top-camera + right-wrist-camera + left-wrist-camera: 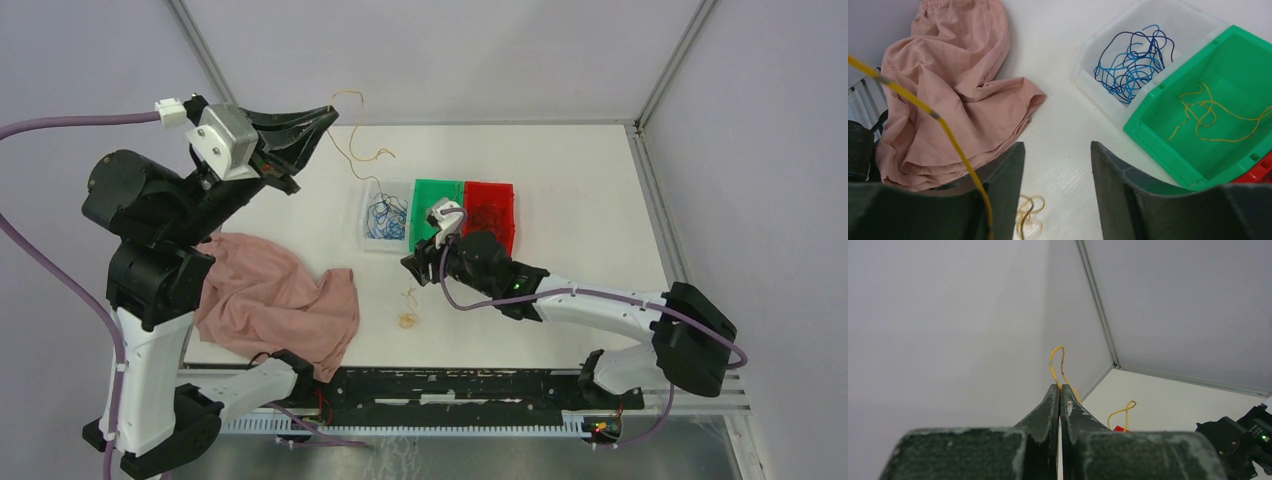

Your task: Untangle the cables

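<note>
My left gripper is raised high at the back left, shut on a thin yellow cable that loops above the tips and hangs down to the table. In the left wrist view the jaws pinch this yellow cable. My right gripper is open and empty, low over the table in front of the bins. A small yellowish tangle of cables lies just below it, also in the right wrist view beside the open gripper. A yellow strand crosses close before its left finger; its ends are hidden.
A clear bin holds blue cables. A green bin holds yellow-orange cables. A red bin stands to its right. A pink cloth lies at the front left.
</note>
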`<state>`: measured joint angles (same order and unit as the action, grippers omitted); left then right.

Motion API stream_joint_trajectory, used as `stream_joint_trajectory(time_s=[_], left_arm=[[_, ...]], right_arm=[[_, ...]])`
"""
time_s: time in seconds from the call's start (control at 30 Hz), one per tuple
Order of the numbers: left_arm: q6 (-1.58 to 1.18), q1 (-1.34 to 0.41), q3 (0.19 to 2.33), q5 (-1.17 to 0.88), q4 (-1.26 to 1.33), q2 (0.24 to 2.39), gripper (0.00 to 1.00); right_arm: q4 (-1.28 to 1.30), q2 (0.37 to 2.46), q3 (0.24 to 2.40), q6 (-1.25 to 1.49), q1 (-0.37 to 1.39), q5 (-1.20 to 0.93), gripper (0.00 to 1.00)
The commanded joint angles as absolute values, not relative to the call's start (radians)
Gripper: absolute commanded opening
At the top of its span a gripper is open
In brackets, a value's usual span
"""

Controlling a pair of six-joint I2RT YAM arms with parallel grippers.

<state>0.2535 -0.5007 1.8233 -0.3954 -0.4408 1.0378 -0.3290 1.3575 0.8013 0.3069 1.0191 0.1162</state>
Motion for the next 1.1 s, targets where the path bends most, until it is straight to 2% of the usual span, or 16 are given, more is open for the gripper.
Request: stream_joint_trajectory(time_s=[0.0,0.13,0.4,0.57,0.6,0.67,0.73,0.8,1.07], left_arm=[[0.181,-0.501,1.877,-0.445,-0.418,1.049,0.03],[0.138,-0.500,1.933,-0.464,-0.410,1.066,0.03],[0.104,-0.501,2.000,-0.482,-0.409,1.078,0.03],[0.123,-0.500,1.979,-0.477,-0.416,1.066,0.03],[0.127,-0.500,1.971,-0.478,-0.416,1.063,0.03],[0.130,-0.501,1.960,-0.484,-0.417,1.058,0.03],[0.129,-0.500,1.953,-0.492,-0.417,1.059,0.03],[0.124,-0.500,1.950,-0.499,-0.417,1.061,0.03],[0.141,-0.500,1.949,-0.507,-0.417,1.066,0.03]], right_arm=[[-0.375,1.387,0.824,0.357,1.022,0.109,0.54],[-0.422,1.434,0.802,0.420,1.022,0.057,0.43],[-0.434,1.426,0.777,0.440,1.023,0.067,0.43],[-0.425,1.321,0.734,0.425,1.023,0.088,0.59],[-0.435,1.289,0.716,0.423,1.022,0.080,0.64],[-0.458,1.227,0.683,0.419,1.022,0.070,0.82],[-0.478,1.186,0.672,0.410,1.024,0.053,0.91],[-0.493,1.177,0.681,0.399,1.024,0.014,0.96],[-0.578,1.234,0.753,0.436,1.028,-0.213,0.91]])
